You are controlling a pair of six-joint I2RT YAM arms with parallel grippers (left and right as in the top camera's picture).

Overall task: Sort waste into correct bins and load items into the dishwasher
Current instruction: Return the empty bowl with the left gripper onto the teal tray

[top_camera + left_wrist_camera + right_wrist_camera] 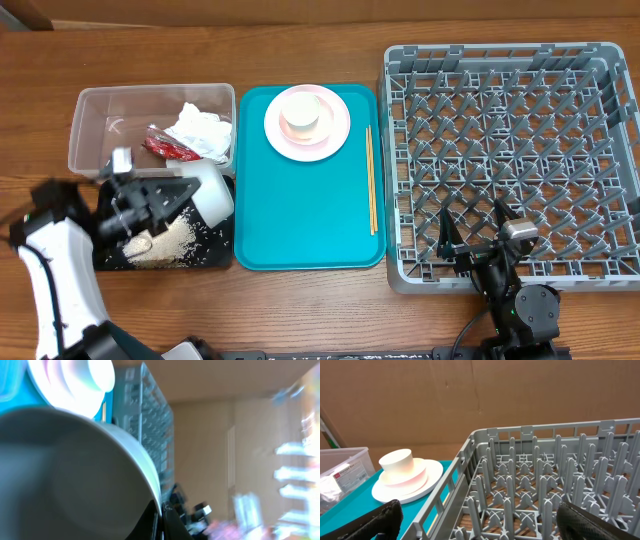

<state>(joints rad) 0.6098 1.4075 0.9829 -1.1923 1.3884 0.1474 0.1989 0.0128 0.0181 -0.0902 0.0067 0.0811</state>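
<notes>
My left gripper [183, 196] is shut on the rim of a whitish bowl [212, 190], tipped on its side over the black tray [110, 262], where loose rice [165, 243] lies. In the left wrist view the bowl [65, 470] fills the left and my fingers [162, 517] pinch its rim. The clear tub [100, 112] holds white tissue [203, 131] and a red wrapper [165, 148]. A pink plate [336, 128] with a white cup [306, 114] upside down on it sits on the teal tray. Chopsticks [370, 180] lie beside it. My right gripper [470, 238] is open and empty over the front of the grey rack [510, 150].
The flat teal tray [300, 220] lies between the bins and the rack. The right wrist view shows the rack pegs [545, 495], the plate with the cup [407, 477] and the clear tub's corner [342, 472]. Bare wooden table runs along the front.
</notes>
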